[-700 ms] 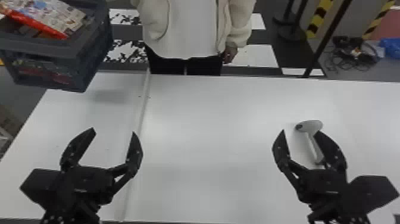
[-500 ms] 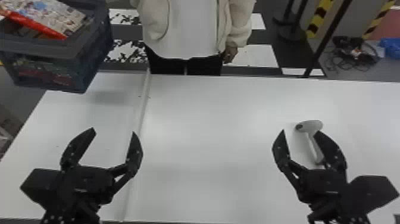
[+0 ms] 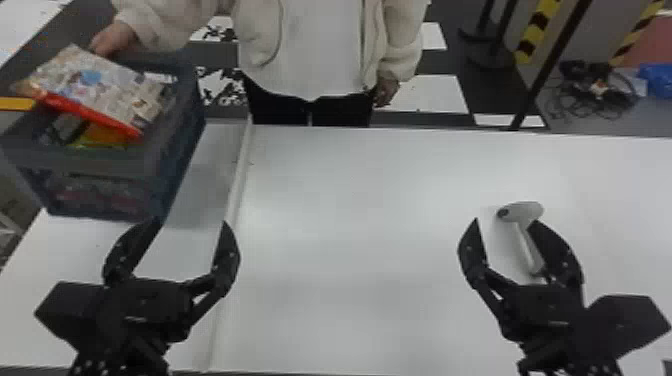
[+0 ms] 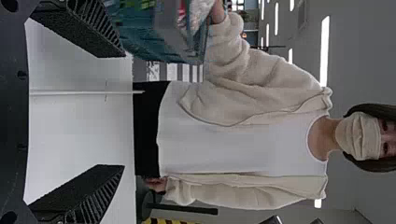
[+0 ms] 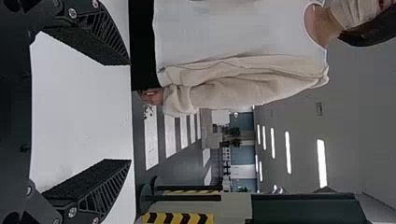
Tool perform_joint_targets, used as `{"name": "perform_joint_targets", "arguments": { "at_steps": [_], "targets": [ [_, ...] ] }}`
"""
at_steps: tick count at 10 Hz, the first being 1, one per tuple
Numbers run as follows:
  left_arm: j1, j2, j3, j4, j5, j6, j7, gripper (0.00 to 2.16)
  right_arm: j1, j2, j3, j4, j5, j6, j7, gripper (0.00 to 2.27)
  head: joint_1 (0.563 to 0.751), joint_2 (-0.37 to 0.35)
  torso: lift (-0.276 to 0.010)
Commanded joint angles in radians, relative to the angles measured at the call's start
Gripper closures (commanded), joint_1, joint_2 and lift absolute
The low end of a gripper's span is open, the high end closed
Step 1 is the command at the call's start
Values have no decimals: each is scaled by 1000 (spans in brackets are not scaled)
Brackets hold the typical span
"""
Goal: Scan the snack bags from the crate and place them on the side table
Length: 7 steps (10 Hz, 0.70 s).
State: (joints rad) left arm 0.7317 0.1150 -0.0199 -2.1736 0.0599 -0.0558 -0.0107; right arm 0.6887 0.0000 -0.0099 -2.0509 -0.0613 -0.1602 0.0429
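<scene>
As a person's hand (image 3: 114, 40) rests at the crate (image 3: 105, 197) of snack bags (image 3: 95, 90), left claw (image 3: 191, 222) and right claw (image 3: 506, 222) hang spread and empty, scanning apparently unstarted (gripping the handheld scanner (image 3: 522, 212) likely comes next).

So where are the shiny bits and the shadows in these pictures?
Head view: pale glare on the white table, a soft grey shadow beside the crate and a faint one by the handheld scanner; left wrist view: ceiling lights glowing bright white; right wrist view: bright ceiling lights too.
</scene>
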Motion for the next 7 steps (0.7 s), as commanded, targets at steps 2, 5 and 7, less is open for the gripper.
{"name": "perform_joint_targets", "arguments": {
  "at_steps": [2, 5, 7],
  "targets": [
    [0, 0, 0, 2, 3, 0, 0, -2, 0, 1, 1, 0, 0, 0, 0, 140, 695, -15, -94],
    [0, 0, 2, -2, 6, 0, 0, -2, 0, 1, 1, 0, 0, 0, 0, 140, 695, -14, -94],
    [0, -2, 14, -9, 20, -12, -2, -2, 0, 1, 1, 2, 0, 0, 0, 140, 695, -12, -94]
  ]
}}
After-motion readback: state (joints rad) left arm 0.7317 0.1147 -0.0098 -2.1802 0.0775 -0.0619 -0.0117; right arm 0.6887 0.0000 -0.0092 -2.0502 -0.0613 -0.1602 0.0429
